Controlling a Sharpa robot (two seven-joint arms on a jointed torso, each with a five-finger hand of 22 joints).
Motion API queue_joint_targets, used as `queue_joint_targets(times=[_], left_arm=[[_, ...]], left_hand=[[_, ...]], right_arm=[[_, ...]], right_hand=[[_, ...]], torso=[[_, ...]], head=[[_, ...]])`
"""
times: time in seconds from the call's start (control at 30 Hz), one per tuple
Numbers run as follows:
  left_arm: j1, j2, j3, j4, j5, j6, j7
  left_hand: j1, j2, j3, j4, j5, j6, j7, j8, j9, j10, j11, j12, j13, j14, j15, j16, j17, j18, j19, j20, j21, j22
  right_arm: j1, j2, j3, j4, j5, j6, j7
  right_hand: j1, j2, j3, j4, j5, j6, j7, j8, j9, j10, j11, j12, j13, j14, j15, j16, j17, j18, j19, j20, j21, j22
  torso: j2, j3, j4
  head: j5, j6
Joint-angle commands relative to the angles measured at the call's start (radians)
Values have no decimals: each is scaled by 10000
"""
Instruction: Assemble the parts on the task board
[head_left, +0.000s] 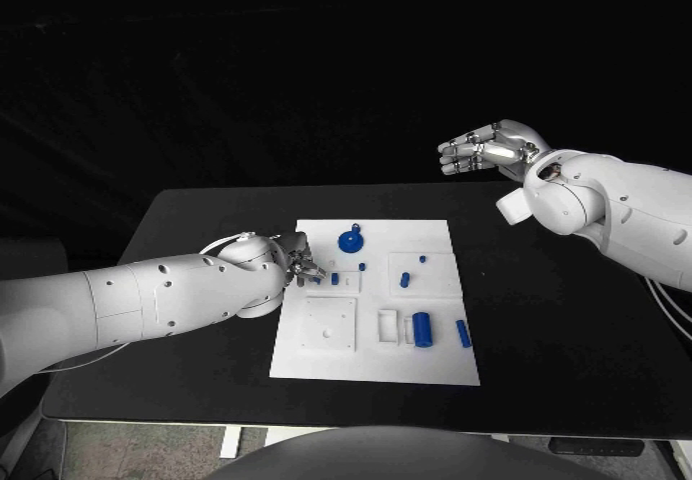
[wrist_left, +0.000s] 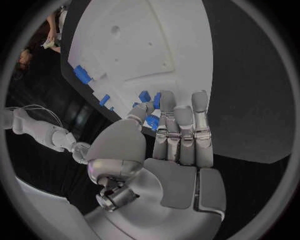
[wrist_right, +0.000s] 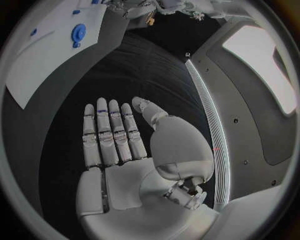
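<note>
The white task board lies in the middle of the black table. My left hand rests low over the board's left upper part. In the left wrist view a small blue part sits pinched between its thumb and a finger, with more blue parts just past the fingertips. A round blue part stands near the board's far edge; a blue cylinder and a thin blue bar lie at the near right. My right hand hangs raised beyond the table's far right corner, fingers loosely spread, holding nothing.
Small blue pieces dot the board's middle. A raised white square plate and a white block sit on the board's near half. Bare black table lies to the board's right, under my right arm. The right wrist view shows the board far off.
</note>
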Motion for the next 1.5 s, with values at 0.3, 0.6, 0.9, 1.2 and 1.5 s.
queue_joint_targets(times=[0.3, 0.6, 0.9, 1.2, 1.5], left_arm=[[-46, 7, 3, -52, -297, -381, 223], [-87, 24, 3, -90, -541, -508, 293], [-134, 45, 3, -127, -568, -572, 301], [-182, 47, 4, -133, -571, -553, 313], [-244, 53, 4, -127, -570, -489, 316]], left_hand=[[141, 126, 1379, -1320, 14, 136, -155, 30, -4, 25, -59, -55, 15, 55, -22, -52, 19, -52, 84, -11, 13, 178], [139, 114, 1377, -1320, 25, 147, -159, 30, -13, 44, -65, -68, 12, 69, -30, -57, 28, -51, 105, -19, 15, 176], [139, 110, 1379, -1318, 30, 151, -160, 27, -30, 66, -67, -84, 12, 92, -36, -65, 40, -56, 119, -24, 10, 175], [145, 109, 1381, -1319, 24, 156, -162, 25, -54, 91, -72, -88, 23, 116, -42, -73, 54, -60, 138, -31, 12, 177], [144, 105, 1379, -1319, 19, 162, -163, 26, -66, 95, -74, -86, 31, 124, -43, -71, 63, -62, 143, -33, 15, 179]], right_arm=[[-9, 18, 10, 30, 57, 166, -17], [-16, 25, 10, 52, 75, 224, -43], [-23, 23, 10, 49, 98, 291, -73], [-43, 43, 10, 32, 109, 369, -98], [-70, 49, 10, 21, 114, 413, -108]], right_hand=[[-15, -69, 13, 38, 41, -27, -2, -29, -7, -52, 11, -61, -11, -99, -2, -39, -8, 31, -62, -10, 3, -5], [-13, -59, 8, 59, 16, -15, -6, -25, -4, -54, 9, -60, -10, -116, 5, -40, -9, 28, -78, -3, 1, -5], [-10, -56, 0, 64, 15, -3, -14, -28, -3, -54, 7, -60, -11, -128, 8, -41, -10, 29, -83, -2, 2, -5], [-9, -50, -6, 69, 13, -3, -15, -29, -2, -61, 5, -60, -10, -142, 12, -43, -12, 28, -94, 3, -1, -6], [-9, -46, -8, 72, 11, 1, -15, -27, -1, -59, 5, -59, -10, -152, 14, -44, -13, 27, -101, 5, -2, -6]], torso=[[3, 1, -7], [6, 2, -7], [6, 4, -5], [7, 8, -1], [8, 1, -3]], head=[[72, -31], [43, -68], [50, -104], [45, -130], [50, -157]])
